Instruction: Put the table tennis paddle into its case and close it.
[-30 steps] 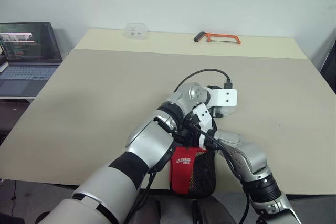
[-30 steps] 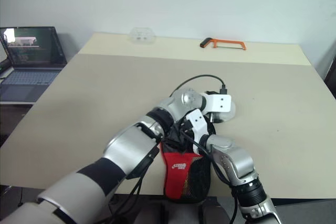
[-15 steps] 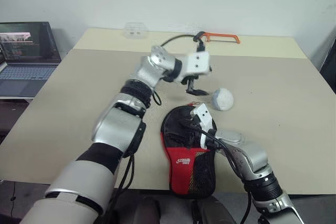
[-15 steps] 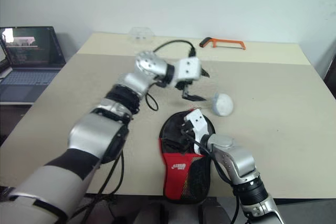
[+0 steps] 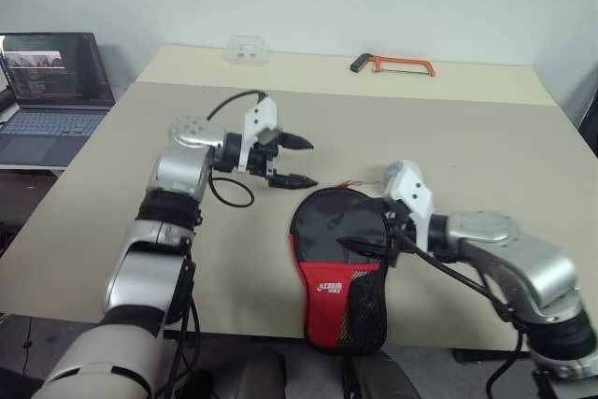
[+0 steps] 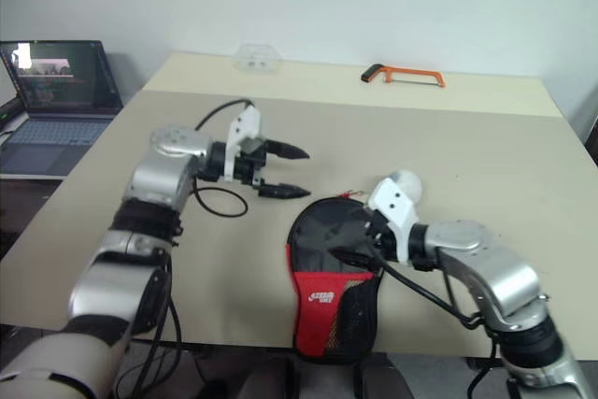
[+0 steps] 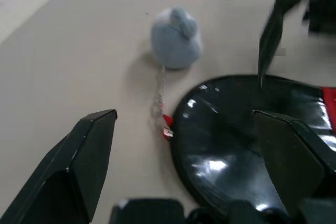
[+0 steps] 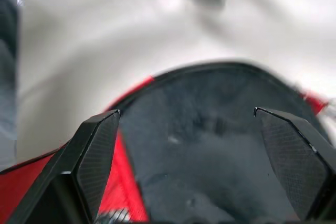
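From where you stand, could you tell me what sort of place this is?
Probably an office or lab workspace: a large beige table against a plain wall, an open laptop on a side desk, and an orange hacksaw lying at the far edge.

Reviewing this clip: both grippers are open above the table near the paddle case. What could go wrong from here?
1. The case overhangs the table's near edge; a nudge from the right gripper above it could tip it off.
2. The grey plush ball on the table is joined to the case by a thin cord; the left gripper might snag it.
3. Whether the case is fully closed cannot be told, so it may be left unclosed.
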